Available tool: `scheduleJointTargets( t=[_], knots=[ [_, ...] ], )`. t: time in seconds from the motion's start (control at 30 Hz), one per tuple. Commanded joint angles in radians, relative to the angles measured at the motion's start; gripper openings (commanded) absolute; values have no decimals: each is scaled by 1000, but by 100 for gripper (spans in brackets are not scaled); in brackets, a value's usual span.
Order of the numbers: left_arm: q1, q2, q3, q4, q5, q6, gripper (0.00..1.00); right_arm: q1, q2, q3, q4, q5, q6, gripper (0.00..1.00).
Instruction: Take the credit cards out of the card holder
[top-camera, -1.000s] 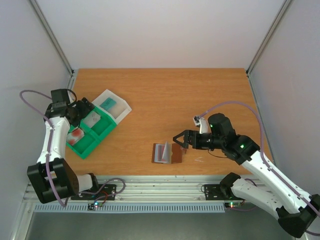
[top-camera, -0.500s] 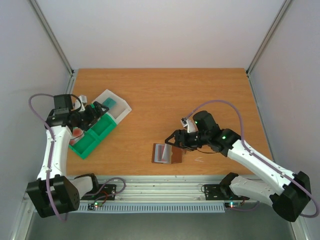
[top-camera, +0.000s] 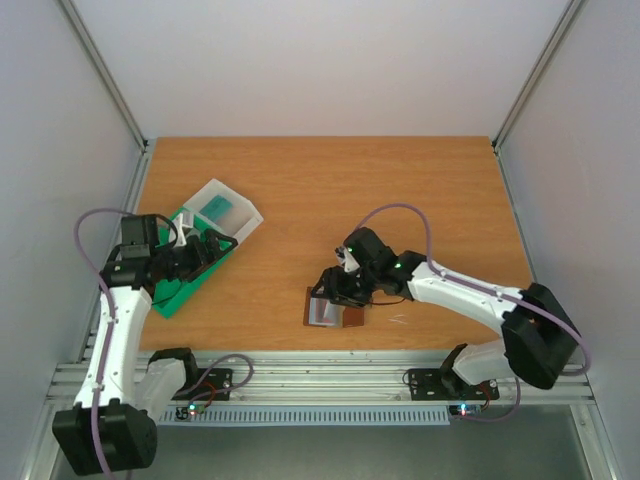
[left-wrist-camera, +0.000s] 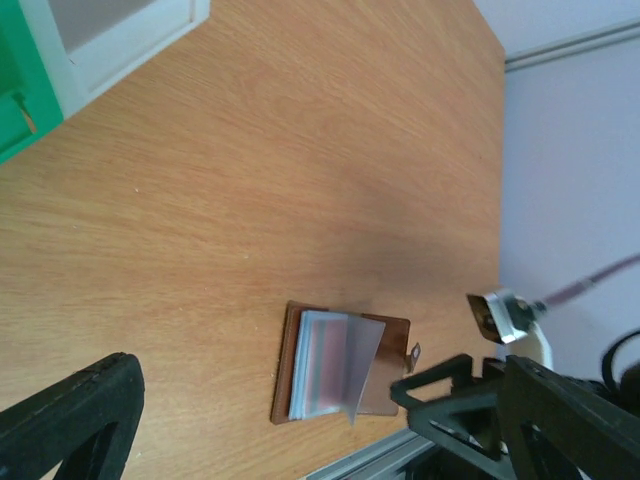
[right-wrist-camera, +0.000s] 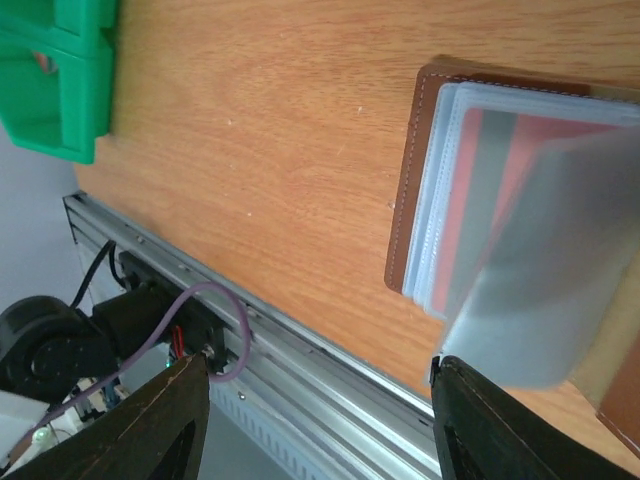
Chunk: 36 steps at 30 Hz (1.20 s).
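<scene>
The brown card holder (top-camera: 350, 316) lies open near the table's front edge, its clear sleeves (right-wrist-camera: 470, 190) fanned up. A reddish credit card (right-wrist-camera: 505, 165) shows through those sleeves. A teal card (top-camera: 216, 208) lies in the clear box (top-camera: 240, 222). My right gripper (top-camera: 328, 290) hovers over the holder's left side, jaws apart; one loose sleeve leaf (right-wrist-camera: 540, 290) ends right at its finger (right-wrist-camera: 510, 420). My left gripper (top-camera: 205, 250) is wide open and empty over the green tray (top-camera: 170, 297), facing the card holder (left-wrist-camera: 300, 360).
The green tray (right-wrist-camera: 60, 70) and the clear box (left-wrist-camera: 120, 30) stand at the left of the table. An aluminium rail (top-camera: 330, 370) runs along the front edge, just below the holder. White walls enclose the table on three sides.
My right gripper has moved left, from beside the card holder to over it, and its jaws have narrowed. My left gripper has swung right and nearer, away from the tray's far end.
</scene>
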Motion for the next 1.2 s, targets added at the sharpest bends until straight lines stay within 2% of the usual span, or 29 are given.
scheduleJointTargets(
  t=[0.0,0.17,0.33,0.6,0.87,0.93,1.07,1.17],
  knots=[
    [-14,-77,-49,42,57,-51,95,40,94,56,92,19,48,62],
    [-21,-131,-78,64,72,-110,94,87,207,122,78,95,41,61],
    [-21,-151,-57,3,54,-74,94,91,276,142,32,140,32,60],
    [-25,-187,-77,12,67,-86,91,91,258,144,-106,278,-25,60],
    [-50,-217,-161,128,47,-156,82,86,212,81,-69,277,-57,59],
    [-69,-202,-161,134,33,-157,80,85,205,60,-45,274,-56,57],
    [-122,-168,-158,156,4,-154,75,83,191,35,-24,276,-64,41],
    [-219,-126,-155,174,-43,-159,71,80,185,27,-30,305,-77,32]
  ],
)
